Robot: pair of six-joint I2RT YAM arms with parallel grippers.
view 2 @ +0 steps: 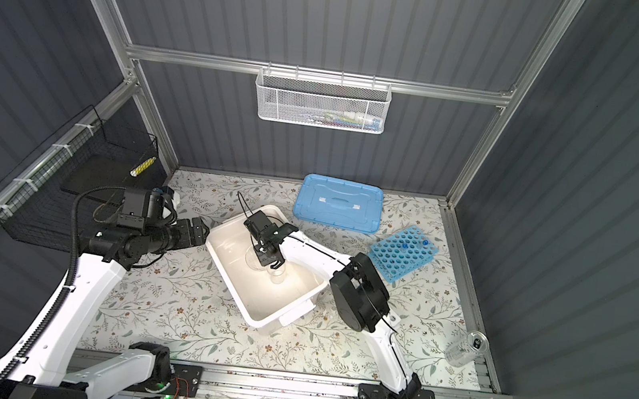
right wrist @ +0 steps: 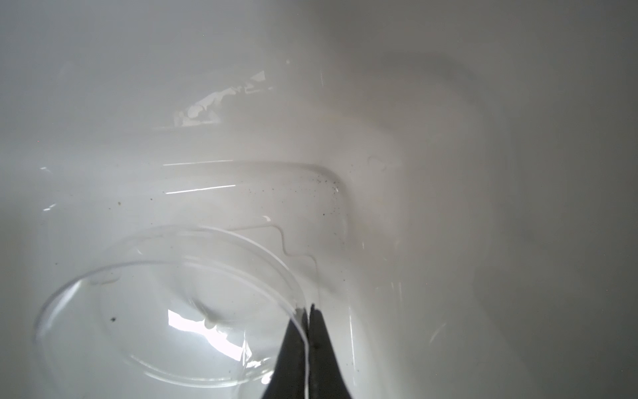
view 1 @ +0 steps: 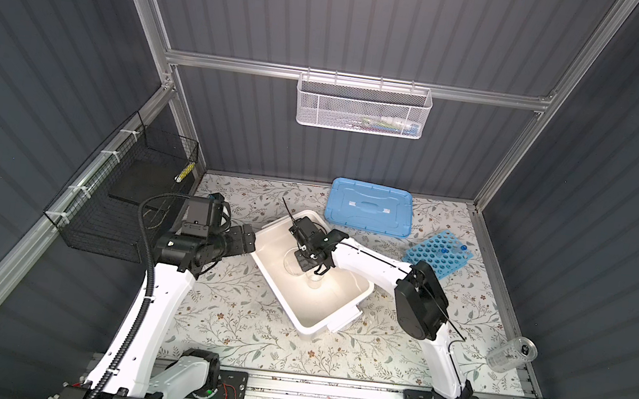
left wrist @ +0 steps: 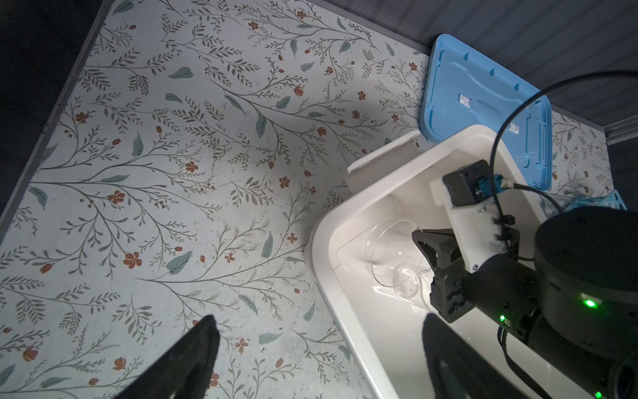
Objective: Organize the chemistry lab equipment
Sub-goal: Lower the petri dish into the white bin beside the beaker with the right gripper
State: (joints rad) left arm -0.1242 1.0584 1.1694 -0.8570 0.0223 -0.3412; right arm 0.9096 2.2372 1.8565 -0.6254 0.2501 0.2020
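My right gripper (right wrist: 308, 307) is shut on the thin rim of a clear glass beaker (right wrist: 165, 311), with the glass wall between its two fingers. It holds the beaker low inside the white bin (view 1: 320, 309). Both top views show this right gripper (view 1: 301, 255) (view 2: 260, 252) over the beaker (view 1: 292, 265) (view 2: 253, 261). A second, smaller clear beaker (view 1: 314, 280) (left wrist: 411, 285) sits just beside it. My left gripper (left wrist: 319, 319) (view 1: 250, 239) is open and empty, held above the bin's left rim (left wrist: 321, 262).
The bin's light-blue lid (view 1: 369, 207) lies behind it. To its right is a blue many-holed rack (view 1: 438, 254) with blue-capped tubes (view 1: 444, 250). A clear cylindrical vessel (view 1: 511, 353) stands at the front right. A black wire basket (view 1: 130, 192) hangs on the left wall and a white mesh basket (view 1: 363, 108) on the back wall.
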